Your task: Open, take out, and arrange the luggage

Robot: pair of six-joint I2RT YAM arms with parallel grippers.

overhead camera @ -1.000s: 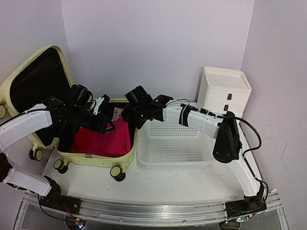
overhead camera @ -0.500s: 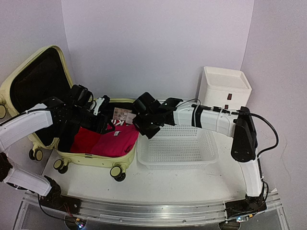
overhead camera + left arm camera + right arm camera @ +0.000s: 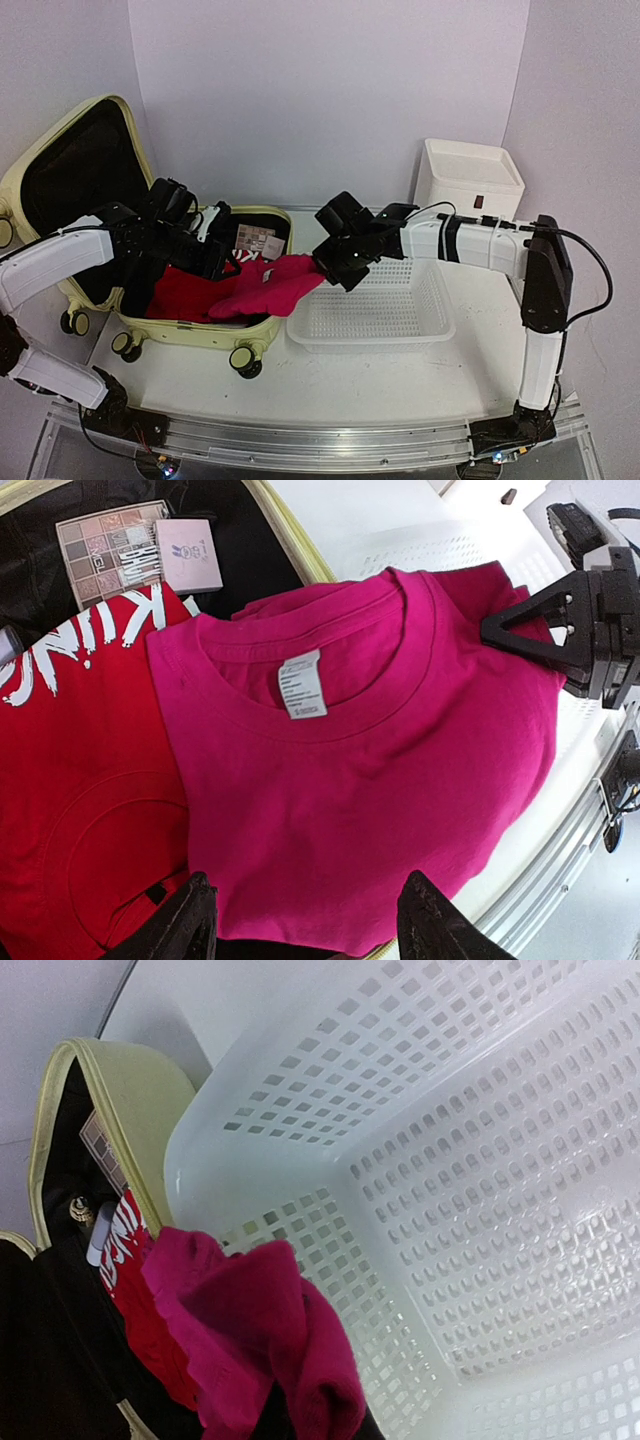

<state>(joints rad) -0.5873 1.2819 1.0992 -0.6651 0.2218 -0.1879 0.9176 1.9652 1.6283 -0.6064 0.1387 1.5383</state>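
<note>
- The luggage [image 3: 200, 333] lies open on the 9 o'clock side of the worktop [image 3: 400, 380]. Its lid is raised toward 10 o'clock, and a red shirt [image 3: 180, 295] and an eyeshadow palette [image 3: 255, 238] lie inside.
- The right tool [image 3: 335, 262] is clenched on the edge of a magenta T-shirt [image 3: 275, 288]. The shirt stretches over the luggage's 3 o'clock rim toward the white mesh basket [image 3: 370, 337].
- The left tool [image 3: 305, 925] hovers released above the magenta T-shirt, fingers apart, grasping nothing.
</note>
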